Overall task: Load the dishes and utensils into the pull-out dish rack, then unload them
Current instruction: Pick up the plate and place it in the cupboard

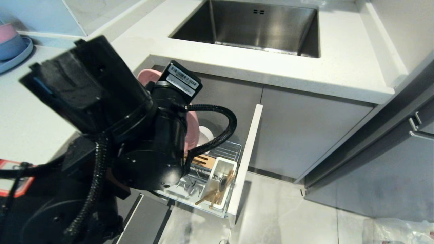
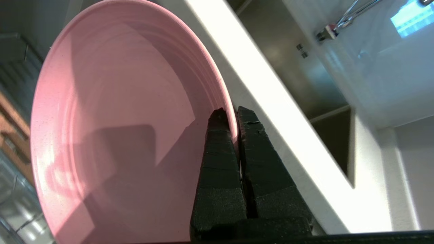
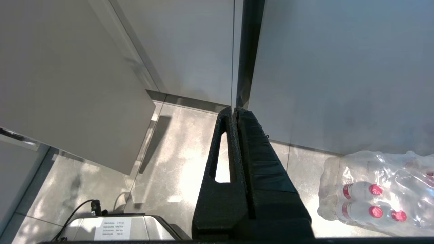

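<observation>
You've got the left gripper (image 2: pixel 230 117) pinching the pink plate (image 2: pixel 118 135) by its rim, center-left of head view, over the dish rack (image 1: pixel 217 169). Bowl (image 1: pixel 206 135), chopsticks (image 1: pixel 211 197), spoon (image 1: pixel 223 183) sit in rack lower center; unloading prob. underway. Right gripper (image 3: pixel 235 112) pressed together, idle.

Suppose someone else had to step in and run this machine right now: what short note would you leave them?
Left claw: shut on the rim of the pink plate, held over the pull-out dish rack.
Right claw: shut, empty, parked well above the floor.
In the rack: white bowl; chopsticks and spoon in the utensil cup.
Whether the plate is going in or coming out, I cannot tell.
Left: finish the plate, then the rest.
</observation>
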You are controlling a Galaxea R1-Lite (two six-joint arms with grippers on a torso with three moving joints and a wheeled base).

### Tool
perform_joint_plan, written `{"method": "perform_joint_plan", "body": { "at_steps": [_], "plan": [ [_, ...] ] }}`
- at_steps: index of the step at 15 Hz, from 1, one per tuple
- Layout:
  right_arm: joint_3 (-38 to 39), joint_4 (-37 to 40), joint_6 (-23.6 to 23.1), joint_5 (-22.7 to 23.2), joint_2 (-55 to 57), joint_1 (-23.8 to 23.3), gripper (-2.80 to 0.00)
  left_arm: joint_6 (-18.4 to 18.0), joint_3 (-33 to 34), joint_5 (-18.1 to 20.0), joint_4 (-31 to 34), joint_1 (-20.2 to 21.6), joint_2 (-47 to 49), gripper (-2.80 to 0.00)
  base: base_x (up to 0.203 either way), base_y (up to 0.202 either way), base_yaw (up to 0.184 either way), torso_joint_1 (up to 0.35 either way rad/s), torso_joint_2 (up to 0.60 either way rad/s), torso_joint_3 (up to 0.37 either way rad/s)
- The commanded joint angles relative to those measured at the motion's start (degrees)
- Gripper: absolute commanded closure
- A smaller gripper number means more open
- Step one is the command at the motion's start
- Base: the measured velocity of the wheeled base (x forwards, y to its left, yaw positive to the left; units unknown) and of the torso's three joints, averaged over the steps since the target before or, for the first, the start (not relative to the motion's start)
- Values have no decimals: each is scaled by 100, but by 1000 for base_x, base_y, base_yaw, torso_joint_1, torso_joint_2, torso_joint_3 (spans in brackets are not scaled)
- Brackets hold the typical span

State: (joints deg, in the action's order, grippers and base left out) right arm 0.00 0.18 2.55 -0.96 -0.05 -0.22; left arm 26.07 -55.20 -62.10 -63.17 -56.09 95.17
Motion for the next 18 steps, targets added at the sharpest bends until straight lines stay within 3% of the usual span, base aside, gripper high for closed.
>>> {"method": "perform_joint_plan", "body": {
  "at_steps": [1, 14, 18],
  "plan": [
    [9, -1, 0, 0, 5, 1, 0, 126, 211, -84, -103, -7, 251, 0, 0, 0, 0, 0, 0, 0],
    [9, -1, 3, 0, 5, -4, 0, 692, 694, -34, -174, 275, 397, 0, 0, 0, 0, 0, 0, 0],
    [9, -1, 5, 0, 5, -1, 0, 1171, 1113, -14, -175, 354, 539, 0, 0, 0, 0, 0, 0, 0]
  ]
}}
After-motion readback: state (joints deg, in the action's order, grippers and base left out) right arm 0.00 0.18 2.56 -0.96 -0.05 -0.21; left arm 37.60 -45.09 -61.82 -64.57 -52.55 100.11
